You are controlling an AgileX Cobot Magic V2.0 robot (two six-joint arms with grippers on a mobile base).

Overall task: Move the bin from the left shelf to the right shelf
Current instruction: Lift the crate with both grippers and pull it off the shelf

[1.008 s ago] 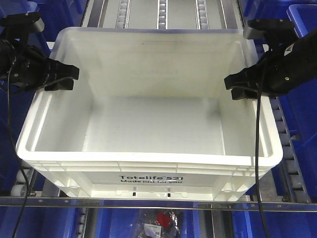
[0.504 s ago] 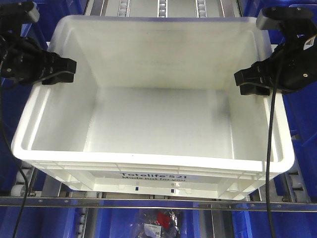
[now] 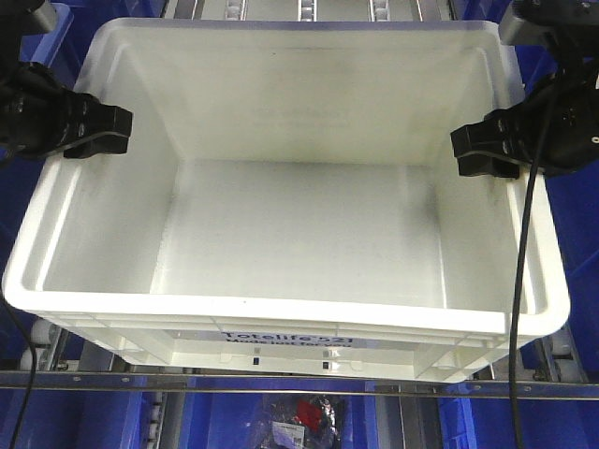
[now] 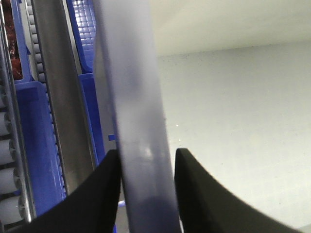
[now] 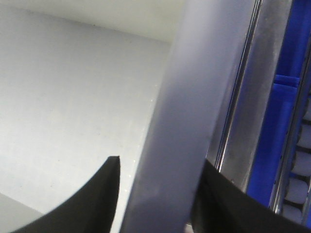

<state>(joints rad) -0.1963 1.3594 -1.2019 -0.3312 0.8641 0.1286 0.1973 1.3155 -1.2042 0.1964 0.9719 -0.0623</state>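
At the far left, a blue bin (image 3: 11, 215) showed behind your left arm. Your left gripper (image 3: 110, 132) was clamped on the left rim of the white Totelife bin (image 3: 281, 313). In the left wrist view, the two black fingers (image 4: 99, 194) pressed that rim from either side.

The bin itself was empty and hung over the middle of the shelf lane. Its back wall lay near the roller tracks (image 3: 304, 7) and its printed front face stood just above the front metal bar (image 3: 281, 382). Its base hung clear of the rollers.

Across the bin, your right gripper (image 3: 485, 152) was closed on the right rim in the same way, the rim pinched between its fingers (image 5: 92, 199). Beyond it stood the right-hand blue bin (image 3: 576, 243).

You appeared to be in the carrying step, with both grips made and the bin not yet away from the left shelf. The next move called for both arms to travel together and level, so the rim did not twist out of either grip. The base also needed to clear the front bar before you swung toward the right shelf.
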